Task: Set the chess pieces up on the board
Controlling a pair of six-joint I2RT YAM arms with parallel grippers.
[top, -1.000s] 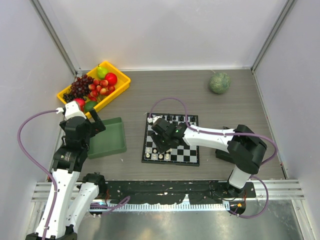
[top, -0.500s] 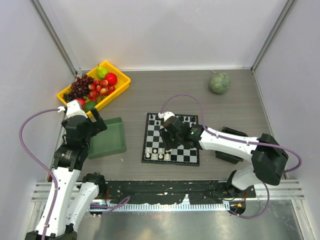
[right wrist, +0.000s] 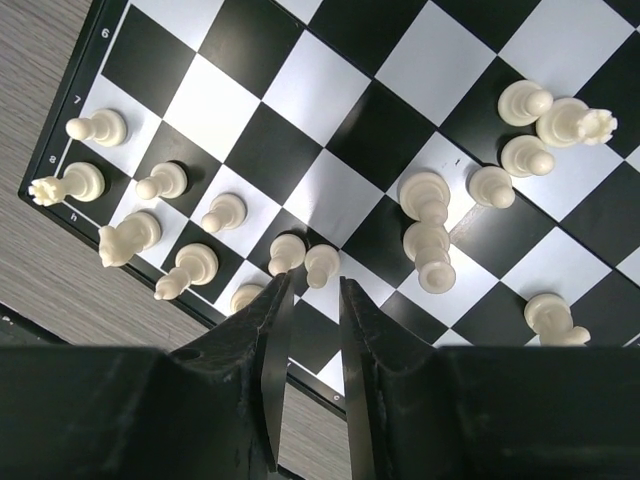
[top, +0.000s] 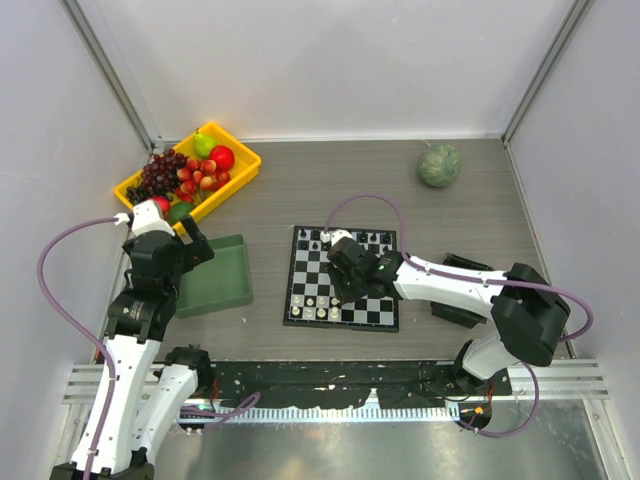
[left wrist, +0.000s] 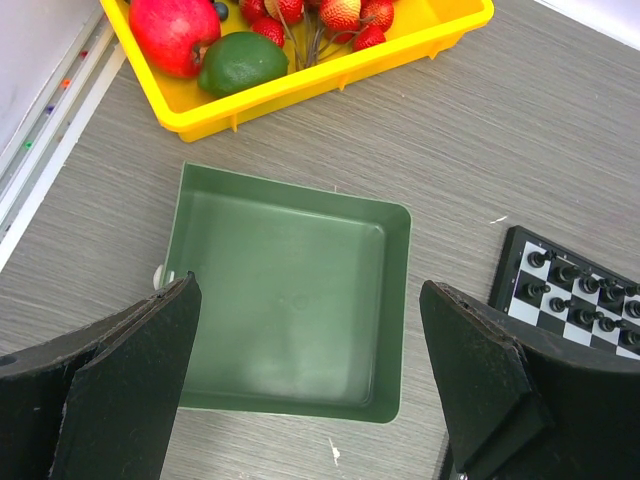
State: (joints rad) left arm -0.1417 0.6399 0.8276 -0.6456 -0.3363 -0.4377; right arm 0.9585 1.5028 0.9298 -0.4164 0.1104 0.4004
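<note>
Right wrist | right gripper [right wrist: 312, 287] over board [right wrist: 250, 40]; fingers [right wrist: 268, 345] nearly together by white pawn [right wrist: 321, 263], hold unclear | left gripper [left wrist: 310, 290] gaping above green tray [left wrist: 280, 240]

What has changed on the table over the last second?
The right gripper slid rightward across the board, from its left columns toward the middle. Its jaws now stand narrowly apart at a cream pawn; whether they grip it is unclear. The left gripper stayed open above the green tray, and the yellow fruit tray did not move.
</note>
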